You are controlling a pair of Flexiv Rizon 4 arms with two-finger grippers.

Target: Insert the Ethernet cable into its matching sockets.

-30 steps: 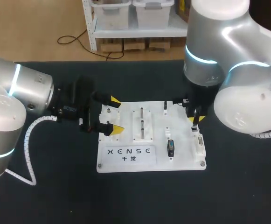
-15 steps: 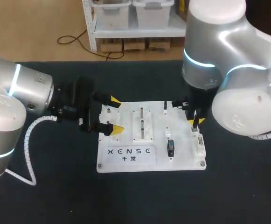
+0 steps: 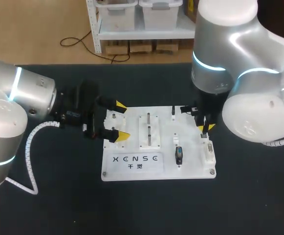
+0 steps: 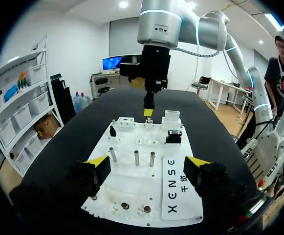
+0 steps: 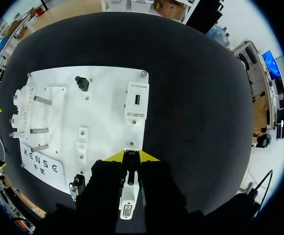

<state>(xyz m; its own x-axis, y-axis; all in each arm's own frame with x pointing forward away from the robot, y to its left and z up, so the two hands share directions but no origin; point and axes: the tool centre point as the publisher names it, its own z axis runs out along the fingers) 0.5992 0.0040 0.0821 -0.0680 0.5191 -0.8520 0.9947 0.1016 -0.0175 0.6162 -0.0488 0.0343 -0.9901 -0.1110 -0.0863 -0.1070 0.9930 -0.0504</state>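
The white board (image 3: 193,165) lies in the middle of the frame on the dark desk (image 3: 58,200), its long edges parallel with the desk's far edge. Dark desk surface shows as a wide band below the board and at the lower left and lower right of the frame. A narrower band runs between the board's upper edge and the far edge of the desk.

The left arm (image 3: 29,98) comes in from the left of the frame. The left end effector (image 3: 121,120) is open, its yellow tips spread wide. One tip is at the board's upper left corner and the other is lower along the left edge, with nothing gripped between them. Whether the fingers touch the board I cannot tell.

The right arm (image 3: 239,63) fills the upper right of the frame and hides the board's upper right corner. The right end effector (image 5: 131,156) points down at the board's right edge and is closed on the Ethernet cable (image 5: 129,171). Only a short black plug of the cable shows, pinched between the two yellow tips. The plug sits between two fittings along that edge: a blue-faced block (image 5: 136,100) ahead of the fingers and a second white block (image 5: 126,203) under them. Whether the plug touches the board cannot be told.

Metal posts (image 3: 149,129) and a black connector (image 3: 179,155) stand mid-board, between the two end effectors.
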